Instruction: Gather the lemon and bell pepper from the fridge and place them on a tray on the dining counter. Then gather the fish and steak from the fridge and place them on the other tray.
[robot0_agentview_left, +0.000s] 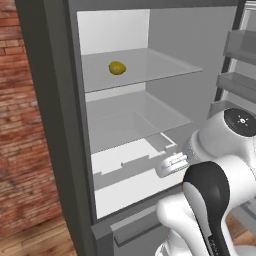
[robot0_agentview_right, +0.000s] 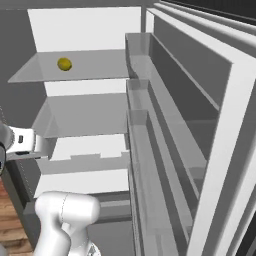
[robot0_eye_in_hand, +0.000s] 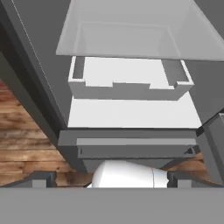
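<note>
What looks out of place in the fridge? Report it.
Nothing is spilled, tipped or damaged. The fridge stands open with its glass shelves level, and the lemon sits alone on the upper shelf. No pepper, fish or steak shows on the visible shelves.

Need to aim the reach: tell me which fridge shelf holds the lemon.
The top glass shelf. The lemon sits on it toward the back left; the glass shelf below is bare.

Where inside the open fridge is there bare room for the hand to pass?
The fridge's upper glass shelf is bare beside the lemon; the shelf below is wholly bare. It is tighter low down, around the white drawer facing the open gripper.
</note>
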